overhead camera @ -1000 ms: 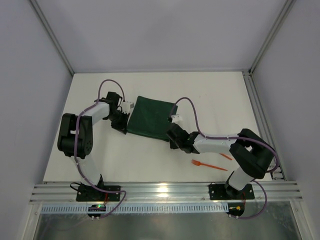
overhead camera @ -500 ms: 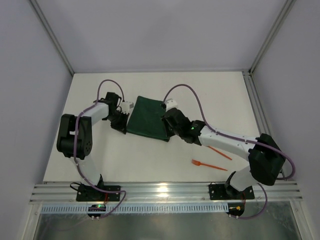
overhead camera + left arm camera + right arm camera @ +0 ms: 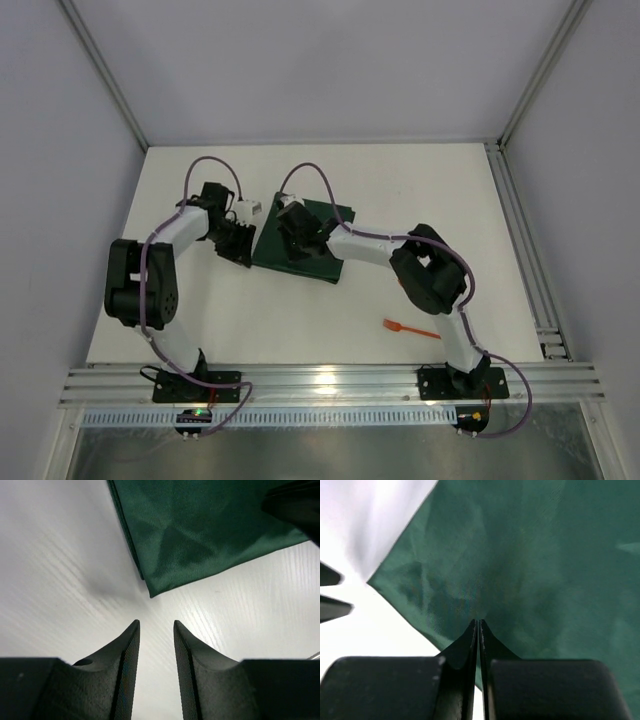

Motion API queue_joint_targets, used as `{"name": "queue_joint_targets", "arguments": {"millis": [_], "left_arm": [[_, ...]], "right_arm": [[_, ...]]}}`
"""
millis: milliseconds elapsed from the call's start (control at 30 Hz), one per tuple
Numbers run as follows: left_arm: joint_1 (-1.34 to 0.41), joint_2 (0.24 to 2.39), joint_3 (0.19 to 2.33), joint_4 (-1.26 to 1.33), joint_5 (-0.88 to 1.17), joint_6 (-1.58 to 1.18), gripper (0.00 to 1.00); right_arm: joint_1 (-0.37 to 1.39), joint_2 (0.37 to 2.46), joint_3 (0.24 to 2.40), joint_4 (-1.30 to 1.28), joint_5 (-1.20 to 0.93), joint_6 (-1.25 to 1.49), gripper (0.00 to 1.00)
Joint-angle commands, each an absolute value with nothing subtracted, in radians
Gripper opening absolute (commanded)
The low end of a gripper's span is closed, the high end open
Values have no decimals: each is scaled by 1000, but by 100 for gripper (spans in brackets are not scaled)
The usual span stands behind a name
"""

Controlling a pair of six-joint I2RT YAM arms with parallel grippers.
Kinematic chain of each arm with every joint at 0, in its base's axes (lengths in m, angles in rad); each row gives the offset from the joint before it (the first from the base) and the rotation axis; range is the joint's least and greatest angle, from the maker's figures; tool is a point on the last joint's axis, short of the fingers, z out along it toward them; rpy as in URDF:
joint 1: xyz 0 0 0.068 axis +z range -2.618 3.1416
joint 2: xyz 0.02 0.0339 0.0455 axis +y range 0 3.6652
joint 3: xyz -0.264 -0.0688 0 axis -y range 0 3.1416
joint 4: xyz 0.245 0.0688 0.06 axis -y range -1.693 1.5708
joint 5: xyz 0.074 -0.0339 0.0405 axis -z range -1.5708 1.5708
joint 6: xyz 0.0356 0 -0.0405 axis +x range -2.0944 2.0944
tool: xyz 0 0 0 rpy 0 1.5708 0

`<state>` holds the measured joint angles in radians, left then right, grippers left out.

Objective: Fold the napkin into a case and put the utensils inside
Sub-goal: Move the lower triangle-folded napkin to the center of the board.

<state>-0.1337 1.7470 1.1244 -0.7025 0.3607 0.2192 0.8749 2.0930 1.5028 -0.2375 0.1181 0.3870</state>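
While the top view shows both arms reaching in toward the middle of the table [image 3: 200, 310], the napkin [image 3: 272, 240] lies folded there as a dark green oblong, flat on the white surface. The left gripper [image 3: 242, 252] sits just beside the napkin's left edge, near its front corner. The right gripper [image 3: 297, 245] is over the cloth itself, its arm crossing the napkin's right side. An orange fork [image 3: 410, 329] lies well apart, nearer the arm bases and to the right.

From the left wrist, the left gripper [image 3: 155, 626] has its fingers a little apart, with only bare table between them. A corner of the napkin [image 3: 200, 530] points at the gap from just ahead, not touching. A dark part of the right gripper [image 3: 295, 500] shows at the upper right.

From the right wrist, the right gripper [image 3: 478, 625] has its fingers pressed together, tips down against the napkin [image 3: 535, 555]; whether they pinch any cloth cannot be told. The left gripper [image 3: 335, 591] shows at the left edge, beyond the napkin's corner.
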Motion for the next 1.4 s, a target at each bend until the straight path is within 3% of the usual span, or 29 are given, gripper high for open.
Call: {"name": "queue_joint_targets", "arguments": {"millis": [0, 200, 400, 667, 800, 967, 1200, 1267, 1300, 1367], "left_arm": [[-103, 1652, 1166, -773, 405, 248, 36], [-100, 1597, 1201, -824, 423, 255, 36], [-101, 1575, 1273, -975, 610, 265, 38], [-167, 1499, 1253, -1132, 661, 415, 41], [-284, 1437, 1216, -1146, 594, 466, 45], [-559, 1358, 1213, -1098, 413, 544, 48], [-801, 1209, 1186, -1310, 221, 989, 57], [-883, 1178, 1132, -1211, 178, 1031, 57], [-1010, 1184, 988, -955, 172, 1028, 57], [-1055, 1190, 898, -884, 178, 1032, 57]], "right_arm": [[874, 2127, 1549, -278, 57, 440, 5], [874, 2094, 1434, -307, -24, 442, 4], [874, 1999, 1264, -365, -89, 430, 4], [902, 1757, 967, -276, -231, 466, 4], [905, 1631, 894, -235, -264, 508, 4], [874, 1491, 943, -294, -250, 508, 10], [730, 1316, 888, -401, -181, 520, 20], [652, 1247, 800, -365, -221, 546, 24], [541, 1188, 707, -315, -280, 546, 29], [520, 1181, 697, -321, -285, 534, 31]]}}
